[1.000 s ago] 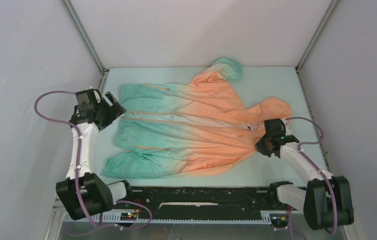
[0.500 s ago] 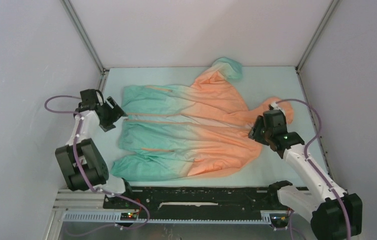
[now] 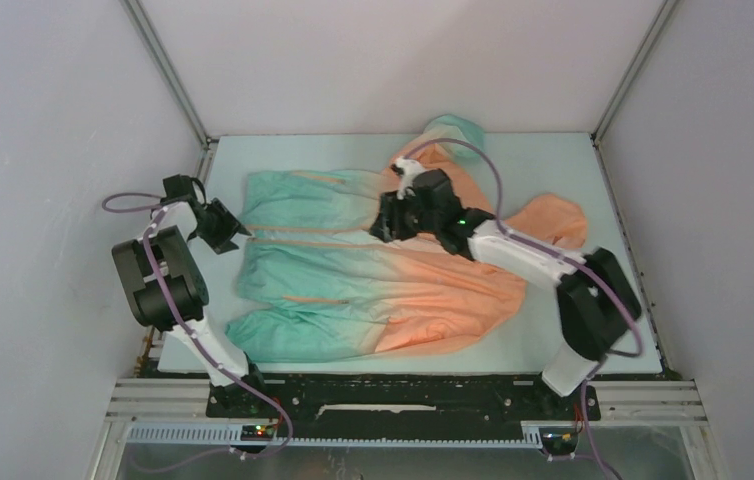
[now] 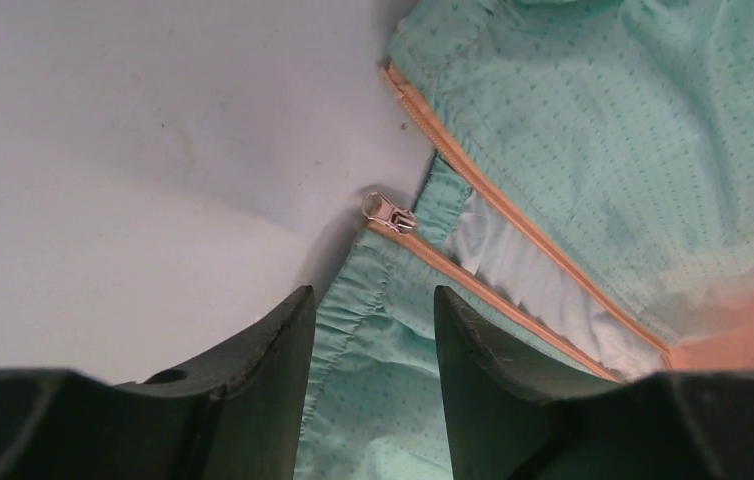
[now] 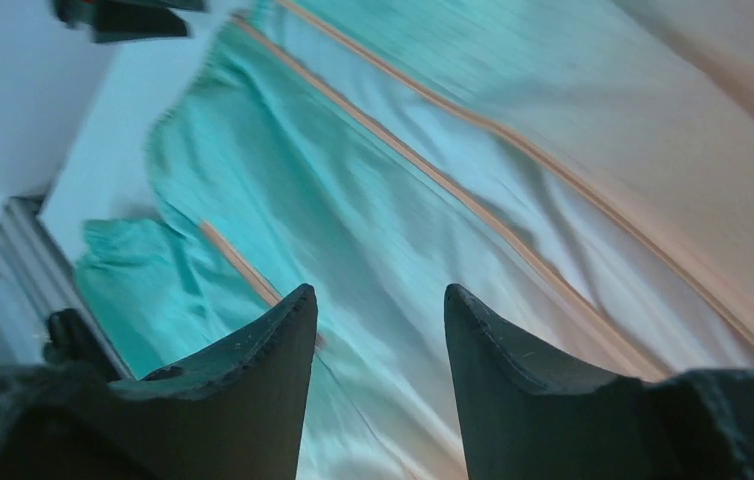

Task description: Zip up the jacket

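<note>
- Two spread, empty claws: left gripper (image 4: 368, 345), right gripper (image 5: 378, 345).
- Thin teal-to-orange hooded jacket (image 3: 353, 290) lies flat centrally, hem left, unzipped.
- Approach step, I judge; next, pinch the small silver zip slider (image 4: 386, 212).

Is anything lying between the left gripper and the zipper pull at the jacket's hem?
Nothing visible. The zipper pull lies exposed at the hem's edge, just ahead of the open left gripper; only the jacket itself lies between.

Even, soft light throughout; right wrist view motion-blurred.
</note>
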